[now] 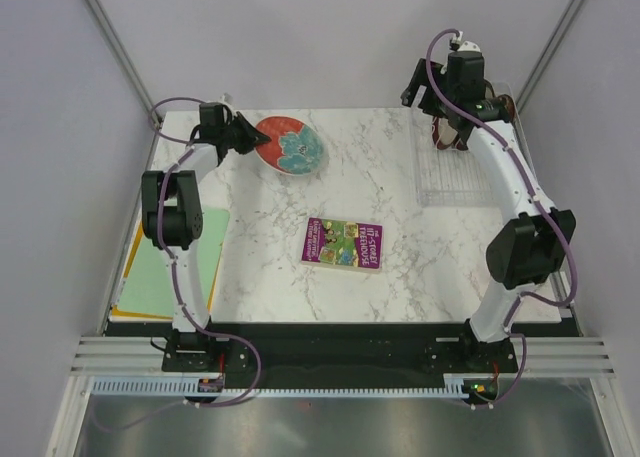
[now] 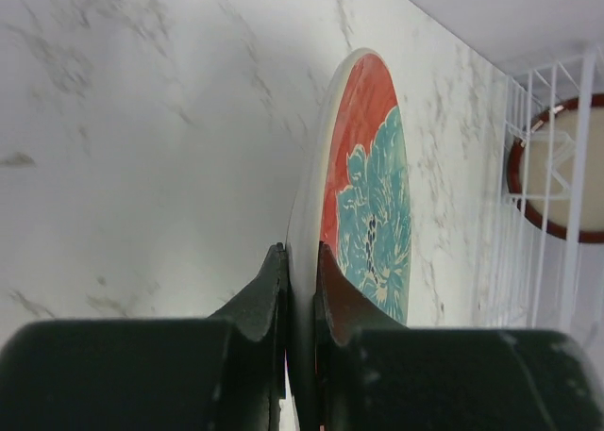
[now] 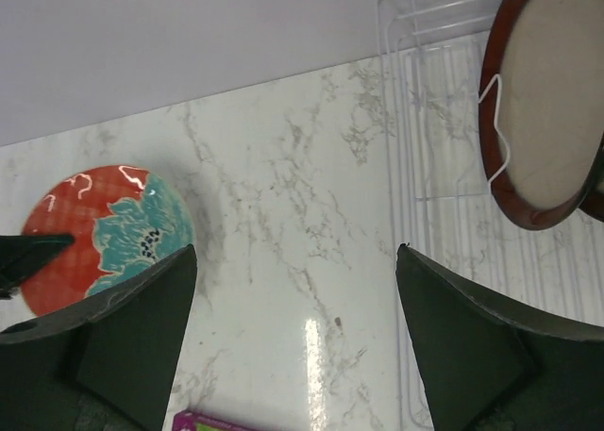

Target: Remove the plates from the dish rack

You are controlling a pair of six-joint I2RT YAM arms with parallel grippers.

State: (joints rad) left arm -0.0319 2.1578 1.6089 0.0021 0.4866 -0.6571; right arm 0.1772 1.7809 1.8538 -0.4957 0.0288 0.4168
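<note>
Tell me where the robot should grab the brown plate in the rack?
Probably by its top rim, coming straight down from above. The brown plate stands on edge in the dish rack, with wire ribs and walls around its lower part, so only the upper edge is free for the open right gripper.

The worktop (image 1: 390,187) is seen as smooth, marble-patterned and slightly glossy. A glazed, ceramic-like shine is shown by the coral-red plate (image 1: 289,145). The dish rack (image 1: 455,189) appears as white-coated wire. Matt black plastic is seen on the left gripper (image 2: 300,261).
</note>
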